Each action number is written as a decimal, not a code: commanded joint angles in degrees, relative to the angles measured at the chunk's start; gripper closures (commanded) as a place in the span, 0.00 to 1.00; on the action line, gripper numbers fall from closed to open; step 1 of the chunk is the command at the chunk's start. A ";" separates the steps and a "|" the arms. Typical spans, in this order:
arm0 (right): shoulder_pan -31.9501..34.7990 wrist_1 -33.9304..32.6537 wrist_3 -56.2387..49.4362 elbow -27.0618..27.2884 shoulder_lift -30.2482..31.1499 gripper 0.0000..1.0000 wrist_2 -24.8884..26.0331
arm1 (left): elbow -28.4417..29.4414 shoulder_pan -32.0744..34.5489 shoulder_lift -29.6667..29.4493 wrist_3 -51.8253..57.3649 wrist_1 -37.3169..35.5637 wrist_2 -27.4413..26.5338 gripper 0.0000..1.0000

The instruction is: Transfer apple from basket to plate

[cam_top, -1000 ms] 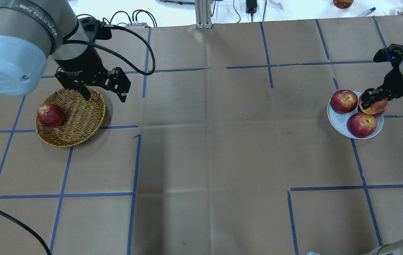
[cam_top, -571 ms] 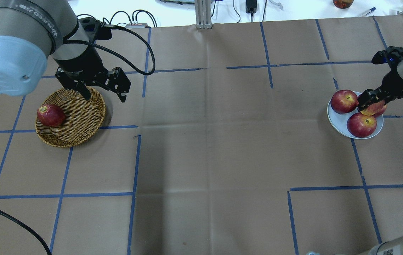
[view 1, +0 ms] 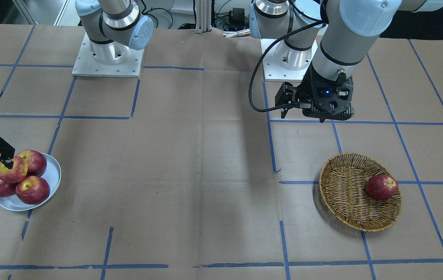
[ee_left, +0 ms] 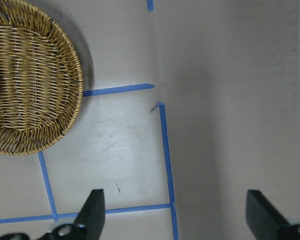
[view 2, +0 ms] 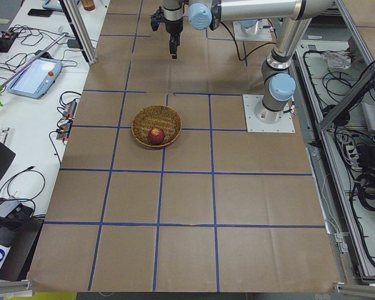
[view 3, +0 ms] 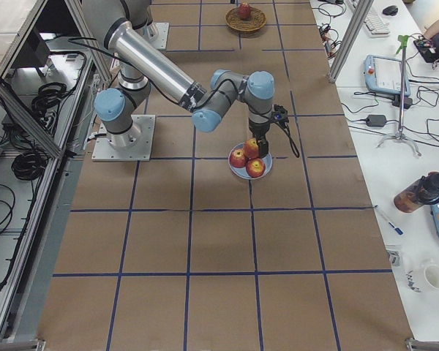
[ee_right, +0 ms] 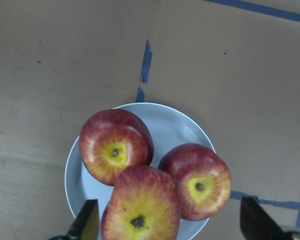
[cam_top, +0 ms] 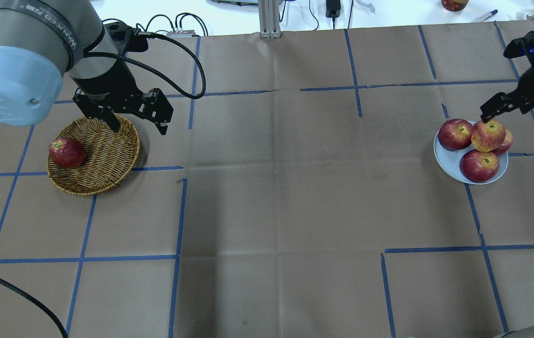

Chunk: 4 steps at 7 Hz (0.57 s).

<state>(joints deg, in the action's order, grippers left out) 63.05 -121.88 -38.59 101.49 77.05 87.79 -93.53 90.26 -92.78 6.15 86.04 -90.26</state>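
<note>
The pale apple [cam_top: 488,135] with its yellow-orange patch rests on top of three deep-red apples on the grey-white plate [cam_top: 449,164]. It also shows in the front view [view 1: 11,170] and the right wrist view [ee_right: 142,210]. My right gripper [cam_top: 486,117] is open just above and behind it, touching nothing; its fingers [ee_right: 89,220] stand wide apart. The wicker basket [cam_top: 107,150] holds one dark red apple [cam_top: 66,152]. My left gripper [cam_top: 138,126] hangs open and empty high above the table, beside the basket.
Brown paper with blue tape lines covers the table. An aluminium post [cam_top: 269,19], cables and a power adapter [cam_top: 332,8] lie along the far edge. The arm bases [view 1: 106,58] stand at the robot's side.
My right gripper let go of the pale apple, opened and drew up and back from the plate. The apple stays on the pile. The left arm has not moved.
</note>
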 commanded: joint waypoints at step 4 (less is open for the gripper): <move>12.85 22.71 19.35 -9.12 10.47 0.00 0.01 | 0.02 0.00 0.14 0.09 0.00 -0.17 0.01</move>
<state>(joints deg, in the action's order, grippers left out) 71.77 -103.62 -27.10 93.28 85.11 87.59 -93.51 90.26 -92.69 6.24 86.04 -90.36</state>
